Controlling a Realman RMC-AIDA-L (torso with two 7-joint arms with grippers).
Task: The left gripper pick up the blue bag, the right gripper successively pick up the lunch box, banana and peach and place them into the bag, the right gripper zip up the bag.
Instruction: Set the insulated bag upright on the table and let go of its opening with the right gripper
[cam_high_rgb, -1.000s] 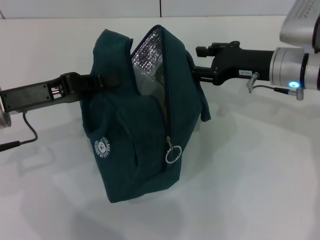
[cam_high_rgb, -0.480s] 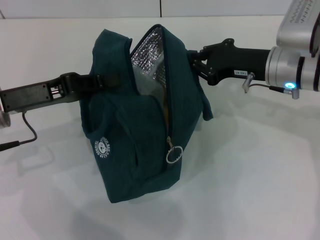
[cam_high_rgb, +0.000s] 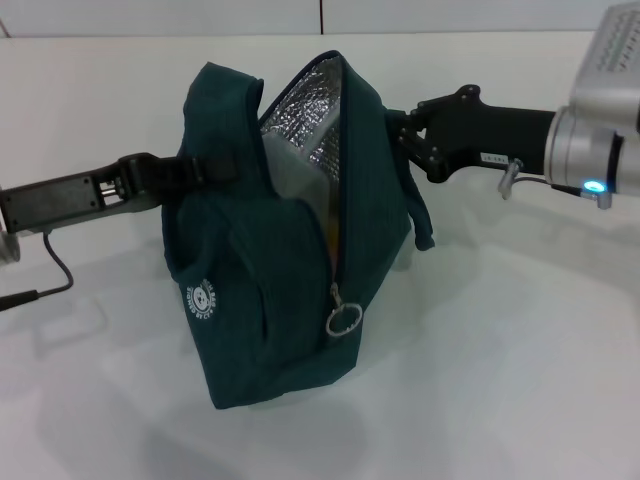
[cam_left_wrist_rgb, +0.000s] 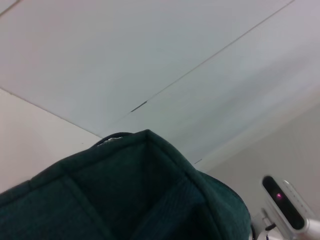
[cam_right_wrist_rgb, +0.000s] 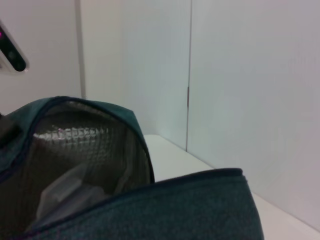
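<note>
Logo (cam_high_rgb: 203, 298), round and white, unreadable, on blue bag (cam_high_rgb: 270, 300).

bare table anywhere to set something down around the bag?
Bare table in front of and right of the blue bag, and at front left. Crowded at bag height: left gripper on its left side, right gripper against its right.

left claw (cam_high_rgb: 188, 172) fingertips visible (in front of blue bag (cam_high_rgb: 270, 300))

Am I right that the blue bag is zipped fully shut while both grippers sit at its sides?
Not quite: the blue bag is open, its silver lining visible in the head view. The left gripper and right gripper are indeed at its sides.
</note>
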